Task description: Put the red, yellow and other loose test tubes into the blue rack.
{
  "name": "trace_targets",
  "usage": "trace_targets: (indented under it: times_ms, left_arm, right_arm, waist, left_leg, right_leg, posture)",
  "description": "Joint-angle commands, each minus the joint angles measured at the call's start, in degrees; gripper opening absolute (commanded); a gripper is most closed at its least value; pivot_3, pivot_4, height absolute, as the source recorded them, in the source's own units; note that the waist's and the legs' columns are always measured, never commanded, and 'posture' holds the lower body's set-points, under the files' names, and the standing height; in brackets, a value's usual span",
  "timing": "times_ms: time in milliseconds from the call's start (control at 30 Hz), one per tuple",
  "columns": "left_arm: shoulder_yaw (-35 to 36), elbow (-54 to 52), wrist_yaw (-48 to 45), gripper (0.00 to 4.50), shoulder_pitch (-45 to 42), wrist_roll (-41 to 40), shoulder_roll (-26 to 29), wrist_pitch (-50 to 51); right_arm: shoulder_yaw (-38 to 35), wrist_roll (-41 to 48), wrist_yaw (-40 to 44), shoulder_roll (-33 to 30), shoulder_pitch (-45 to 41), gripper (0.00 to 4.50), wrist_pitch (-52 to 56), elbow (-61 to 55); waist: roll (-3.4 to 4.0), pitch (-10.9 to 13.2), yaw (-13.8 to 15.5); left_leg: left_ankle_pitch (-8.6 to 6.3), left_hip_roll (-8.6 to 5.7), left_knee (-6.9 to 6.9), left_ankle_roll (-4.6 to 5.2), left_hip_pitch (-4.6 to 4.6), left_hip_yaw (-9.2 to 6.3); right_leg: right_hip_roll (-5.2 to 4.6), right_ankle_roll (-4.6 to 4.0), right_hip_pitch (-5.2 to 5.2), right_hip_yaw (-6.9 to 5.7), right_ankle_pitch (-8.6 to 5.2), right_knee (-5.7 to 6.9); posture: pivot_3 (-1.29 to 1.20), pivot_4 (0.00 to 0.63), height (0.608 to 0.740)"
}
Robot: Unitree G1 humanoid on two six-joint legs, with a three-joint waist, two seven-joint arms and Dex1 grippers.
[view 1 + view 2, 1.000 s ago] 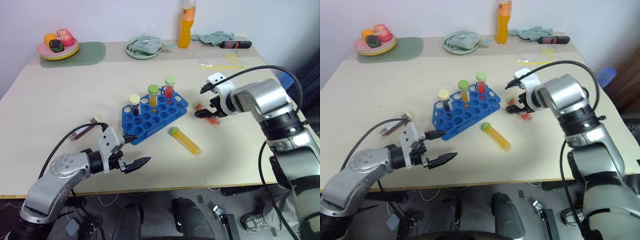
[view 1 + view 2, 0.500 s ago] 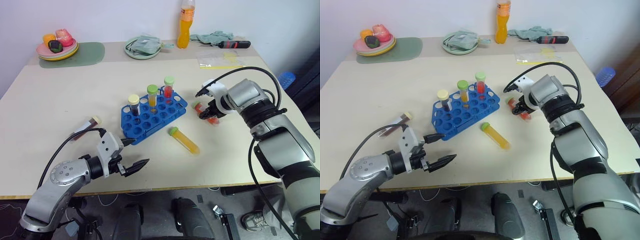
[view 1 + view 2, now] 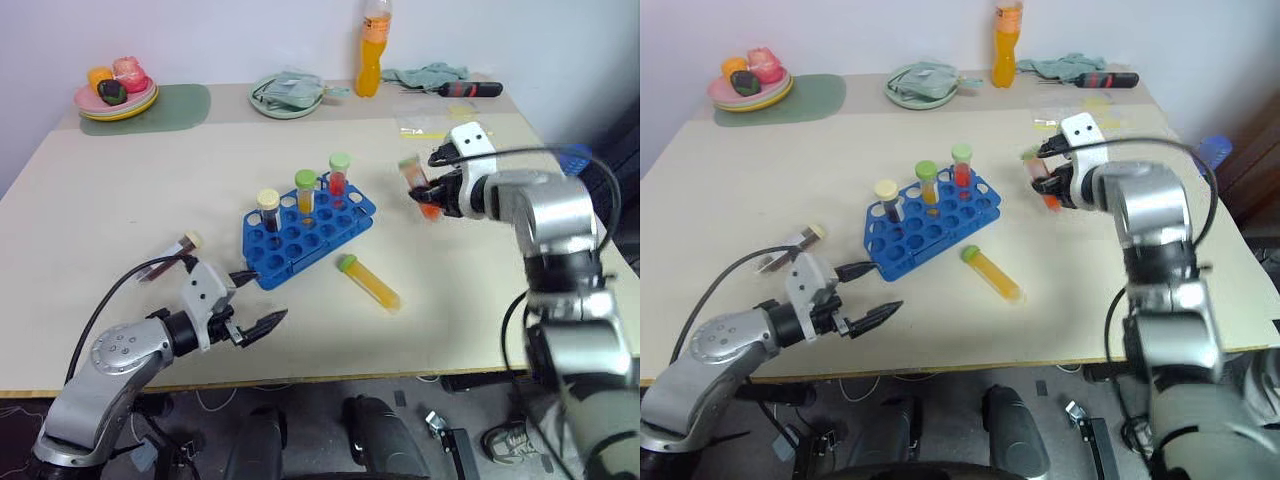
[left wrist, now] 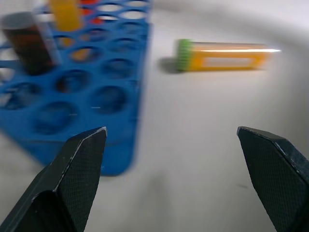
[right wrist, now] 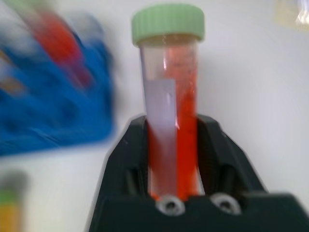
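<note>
The blue rack point(image 3: 305, 238) stands mid-table with three capped tubes upright in its back row. My right gripper point(image 3: 430, 195) is shut on the red test tube point(image 3: 415, 180), green-capped with a white label, held in the air to the right of the rack; the wrist view shows the red tube point(image 5: 181, 96) upright between the fingers point(image 5: 128, 159). A yellow test tube point(image 3: 370, 283) lies on the table in front of the rack. A dark red-brown tube point(image 3: 168, 262) lies to the rack's left. My left gripper point(image 3: 270, 296) is open and holds nothing, near the rack's front corner point(image 4: 82, 104).
At the back of the table stand an orange drink bottle point(image 3: 374, 50), a green plate point(image 3: 262, 103) with a cloth, a plate of toy food point(image 3: 115, 98) and a screwdriver point(image 3: 470, 89). A clear plastic bag point(image 3: 440, 122) lies behind my right gripper.
My right gripper has shut on the red tube and lifted it off the table, turning it cap-up. My left gripper has drifted slightly left, still open.
</note>
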Motion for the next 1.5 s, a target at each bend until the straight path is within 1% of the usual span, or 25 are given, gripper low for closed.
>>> trace_targets:
  times_ms: [33, 100, 133, 167, 267, 400, 667, 1000, 1233, 1500]
  left_arm:
    - [2.4, 1.8, 1.5, 4.50, -2.3, -0.5, -1.3, -1.5]
    - [2.2, 3.0, 1.4, 4.50, -3.6, 0.0, -1.6, -1.7]
    - [2.1, 3.4, 1.2, 4.50, -4.0, -0.1, -1.6, -1.8]
    - [1.9, 3.7, 1.0, 4.50, -4.5, -0.1, -1.6, -1.9]
    - [2.1, 3.3, 0.7, 4.50, -6.0, -1.2, -1.7, -1.3]
    - [2.9, 1.4, 0.2, 4.50, -5.8, -3.1, -1.2, -0.3]
    - [3.1, -0.9, 0.8, 4.50, -3.8, -4.3, -0.8, 0.7]
    - [2.0, -1.6, 1.3, 4.50, -4.1, -4.3, -1.4, 1.2]
    - [2.1, -1.8, 1.1, 4.50, -4.4, -4.5, -1.2, 1.6]
    - [2.4, -2.5, 1.2, 4.50, -4.5, -4.7, -1.1, 2.3]
  right_arm:
    - [-2.9, 4.4, -5.8, 9.3, 5.8, 1.06, -10.3, -13.9]
    - [-0.8, 2.9, -10.3, 15.6, 9.4, 1.06, -17.1, -13.8]
    - [-0.2, 2.3, -11.7, 17.3, 10.2, 1.06, -19.2, -13.2]
    - [1.6, 0.4, -12.8, 18.7, 11.1, 1.06, -24.4, -11.0]
    - [4.8, -2.7, -15.5, 21.9, 12.2, 1.06, -35.2, -3.4]
    - [5.5, -3.2, -17.0, 23.6, 11.2, 1.06, -42.7, 4.9]
    - [5.2, -2.0, -17.6, 24.3, 8.1, 1.06, -49.2, 16.4]
    - [5.4, -2.2, -17.9, 24.9, 5.2, 1.06, -55.6, 25.5]
    - [5.1, -1.8, -18.2, 25.8, 4.1, 1.06, -60.5, 30.4]
    - [6.5, -1.7, -15.6, 26.6, 5.1, 1.06, -67.0, 32.8]
  waist:
    - [0.00, 0.0, -0.3]
    - [-0.01, 0.0, -0.4]
    - [-0.01, 0.0, -0.5]
    - [-0.01, 0.0, -0.6]
    - [-0.02, 0.0, -0.6]
    - [-0.01, 0.0, -0.8]
    - [-0.01, 0.0, -1.0]
    - [-0.01, 0.0, -1.0]
    - [-0.01, 0.0, -1.1]
    - [0.00, 0.0, -1.2]
  left_leg:
    - [0.00, 0.00, 0.01, 0.00, 0.01, -0.01]
    - [0.00, 0.00, 0.02, 0.00, 0.04, -0.04]
    - [0.00, -0.01, 0.05, -0.01, 0.04, -0.03]
    - [0.01, -0.02, 0.05, -0.01, 0.05, -0.03]
    - [0.01, -0.04, 0.08, -0.02, 0.05, -0.02]
    - [0.01, -0.03, 0.06, -0.02, 0.06, -0.02]
    - [0.01, -0.02, 0.03, -0.02, 0.09, -0.02]
    - [0.01, -0.02, 0.02, -0.02, 0.09, -0.03]
    - [0.01, -0.02, 0.02, -0.02, 0.10, -0.02]
    - [0.01, -0.01, 0.02, -0.02, 0.13, -0.02]
  right_leg:
    - [0.00, 0.00, -0.01, -0.01, 0.00, 0.05]
    - [0.00, 0.00, 0.00, -0.02, 0.00, 0.11]
    - [-0.02, 0.00, 0.02, -0.02, 0.00, 0.12]
    - [-0.04, 0.00, 0.03, -0.02, 0.00, 0.12]
    - [-0.06, 0.00, 0.05, -0.02, 0.00, 0.11]
    - [-0.05, -0.01, 0.04, -0.02, 0.00, 0.12]
    - [-0.05, -0.01, 0.04, -0.01, 0.00, 0.12]
    - [-0.04, -0.01, 0.04, -0.01, 0.00, 0.12]
    - [-0.04, -0.02, 0.04, -0.01, 0.00, 0.13]
    - [-0.03, -0.02, 0.04, 0.00, 0.01, 0.16]
  posture:
    - [0.00, 0.150, 0.740]
    - [0.00, 0.150, 0.740]
    - [0.00, 0.150, 0.740]
    - [0.00, 0.150, 0.740]
    - [0.00, 0.150, 0.740]
    - [0.00, 0.150, 0.740]
    - [0.00, 0.150, 0.740]
    - [0.00, 0.150, 0.740]
    - [0.00, 0.150, 0.740]
    - [0.00, 0.150, 0.740]
